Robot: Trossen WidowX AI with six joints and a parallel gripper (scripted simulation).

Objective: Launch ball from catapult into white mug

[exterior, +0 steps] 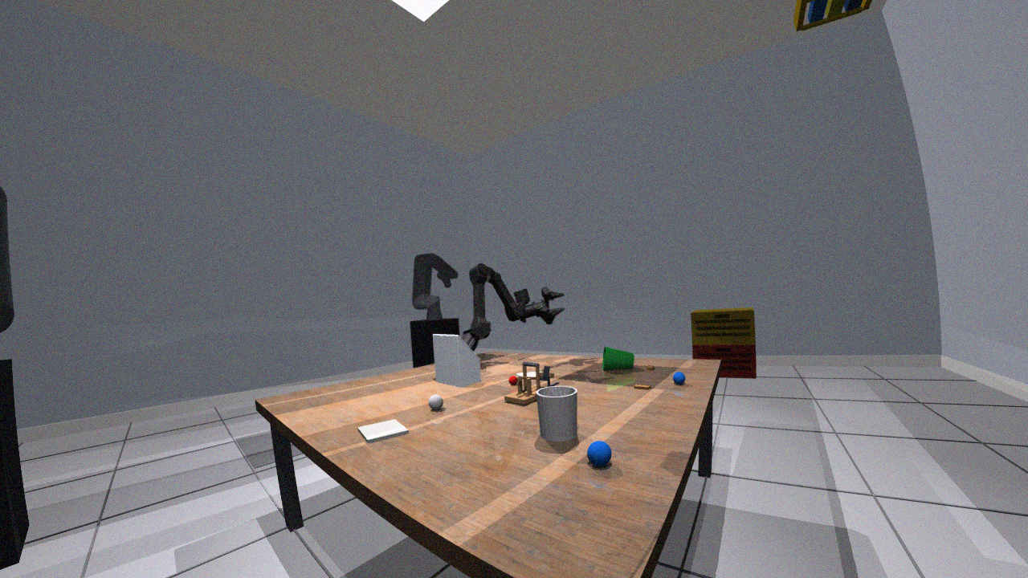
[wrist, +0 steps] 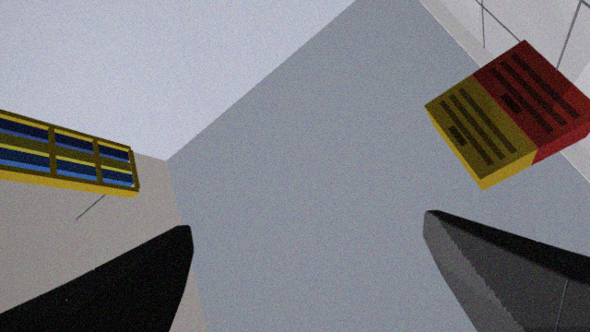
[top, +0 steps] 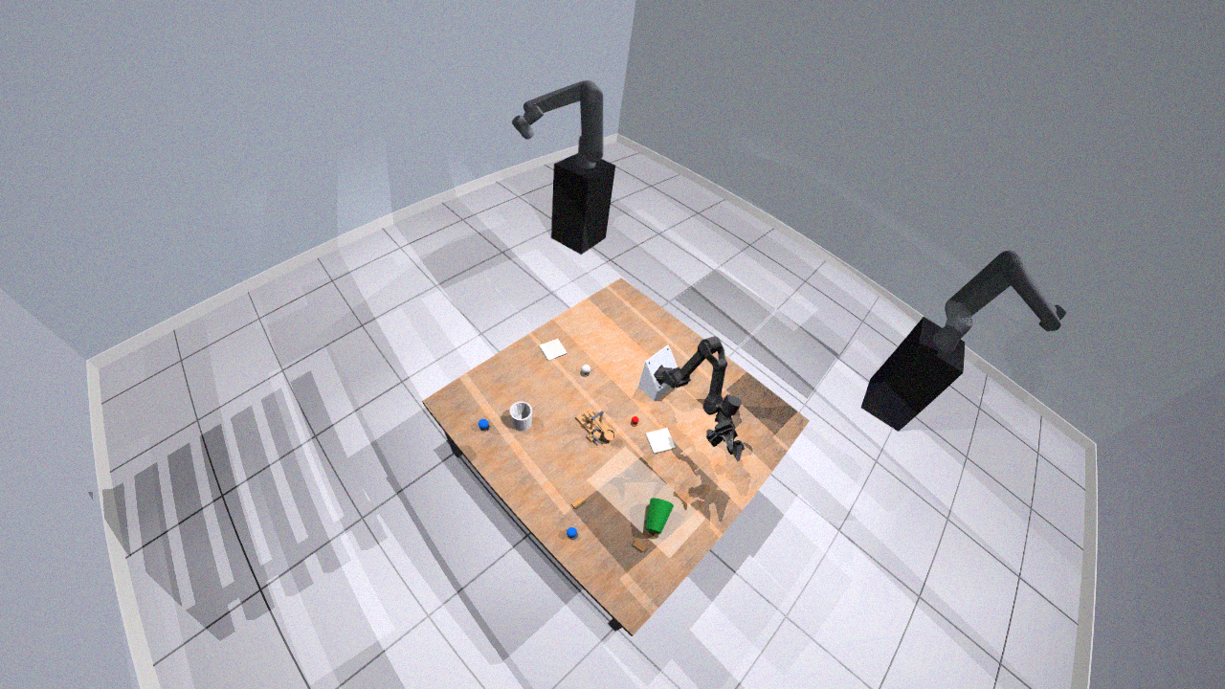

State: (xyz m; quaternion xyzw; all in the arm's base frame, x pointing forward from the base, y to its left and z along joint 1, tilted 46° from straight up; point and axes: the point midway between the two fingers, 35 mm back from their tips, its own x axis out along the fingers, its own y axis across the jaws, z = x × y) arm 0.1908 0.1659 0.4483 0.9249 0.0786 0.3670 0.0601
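The small wooden catapult [top: 594, 426] [exterior: 522, 399] stands near the middle of the table; its aim and whether its cup holds anything are too small to tell. The white mug [top: 521, 416] [exterior: 556, 415] stands upright a little way from it, looking grey. A small red ball [top: 634, 419] [exterior: 512, 380] lies close beside the catapult. A white ball [top: 586, 369] [exterior: 435, 402] and two blue balls [top: 483, 424] [top: 571, 532] also lie on the table. My gripper [top: 725, 449] [exterior: 560, 303] [wrist: 309, 230] is open and empty, raised well above the table, away from the catapult and mug.
A grey wedge block [top: 653, 381] [exterior: 454, 363] stands beside my arm's base. A green cup [top: 658, 515] [exterior: 618, 358] lies on its side. White pads [top: 553, 348] [top: 659, 440] and small wooden pieces [top: 579, 501] [top: 639, 544] lie on the table.
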